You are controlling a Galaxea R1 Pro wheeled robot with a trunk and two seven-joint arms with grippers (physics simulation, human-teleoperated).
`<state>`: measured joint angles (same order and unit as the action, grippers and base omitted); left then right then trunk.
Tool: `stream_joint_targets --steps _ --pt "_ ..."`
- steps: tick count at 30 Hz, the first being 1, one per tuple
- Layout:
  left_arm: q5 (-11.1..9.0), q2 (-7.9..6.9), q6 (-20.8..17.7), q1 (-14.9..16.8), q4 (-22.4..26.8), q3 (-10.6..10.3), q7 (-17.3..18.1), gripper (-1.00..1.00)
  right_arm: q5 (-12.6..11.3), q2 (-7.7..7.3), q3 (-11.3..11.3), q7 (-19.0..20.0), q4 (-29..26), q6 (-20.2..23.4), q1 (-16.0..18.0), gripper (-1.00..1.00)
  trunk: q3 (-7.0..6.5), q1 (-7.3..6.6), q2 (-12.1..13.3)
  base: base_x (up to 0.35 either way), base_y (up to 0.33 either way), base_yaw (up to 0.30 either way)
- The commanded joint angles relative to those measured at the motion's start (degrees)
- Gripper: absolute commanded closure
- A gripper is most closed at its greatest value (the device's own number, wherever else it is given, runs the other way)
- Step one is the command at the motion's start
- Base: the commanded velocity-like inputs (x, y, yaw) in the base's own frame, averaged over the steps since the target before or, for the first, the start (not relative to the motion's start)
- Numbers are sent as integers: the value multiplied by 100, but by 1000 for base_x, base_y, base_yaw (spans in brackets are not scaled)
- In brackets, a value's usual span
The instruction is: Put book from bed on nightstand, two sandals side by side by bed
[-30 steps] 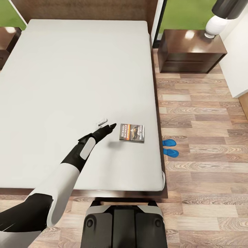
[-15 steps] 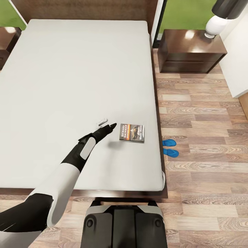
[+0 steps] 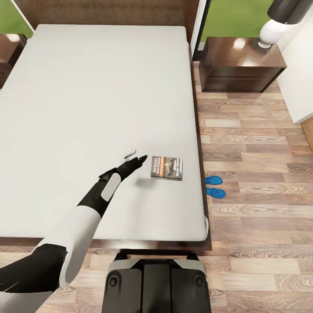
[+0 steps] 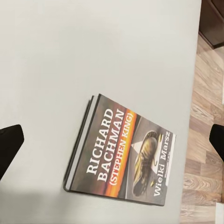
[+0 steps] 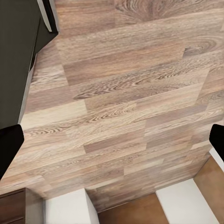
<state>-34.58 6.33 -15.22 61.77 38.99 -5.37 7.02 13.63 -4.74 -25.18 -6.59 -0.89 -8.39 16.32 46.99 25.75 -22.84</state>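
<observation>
Nothing was seen to differ from the pictures taken half a second and one second before: the left arm, the book and the sandals were found in the same places, and the camera had not shifted.

In the head view the left gripper (image 3: 138, 160) was held low over the bed (image 3: 87, 95), stretched out toward the book (image 3: 166, 168) and stopped just short of its near edge. The book lay flat on the grey mattress near the bed's right side, cover up. The two blue sandals (image 3: 214, 186) were placed side by side on the wooden floor (image 3: 256, 148), just beside the bed frame and close to each other. A dark brown nightstand (image 3: 241, 65) stood by the head of the bed on the right, with a white lamp (image 3: 274, 30) on its top; part of a second nightstand (image 3: 11, 50) was seen at the left edge.

In the left wrist view the book (image 4: 122, 150) was shown much closer, so that the white lettering, the orange band and the small picture on its cover could be read. The two dark fingertips (image 4: 10, 142) were seen at opposite borders of that picture, spread wide, with the book lying between them and untouched.

In the right wrist view the wooden floor (image 5: 126, 107) was looked down upon, with the right gripper's fingertips (image 5: 9, 144) likewise set far apart and nothing held between them
</observation>
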Motion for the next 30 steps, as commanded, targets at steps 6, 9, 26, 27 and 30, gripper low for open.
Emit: stream_joint_targets --steps 6,9,26,27,30 --pt "-40 9 -26 2 3 3 2 -100 58 -1 -48 -18 10 -21 3 -100 5 3 -8 0 0 0" --pt "-40 13 -25 2 3 -8 2 -100 58 -1 -48 -18 10 -22 3 -100 5 3 -8 0 0 0" --pt "-40 17 10 2 0 -67 1 -100 61 -1 -48 -18 10 -23 3 -100 5 3 -8 0 0 0" --pt "-40 17 12 2 -1 -67 1 -100 61 -1 -48 -18 10 -23 3 -100 5 3 -8 0 0 0" --pt "-40 20 26 2 -4 -69 1 -100 61 -1 -48 -18 10 -23 3 -100 5 3 -8 0 0 0"
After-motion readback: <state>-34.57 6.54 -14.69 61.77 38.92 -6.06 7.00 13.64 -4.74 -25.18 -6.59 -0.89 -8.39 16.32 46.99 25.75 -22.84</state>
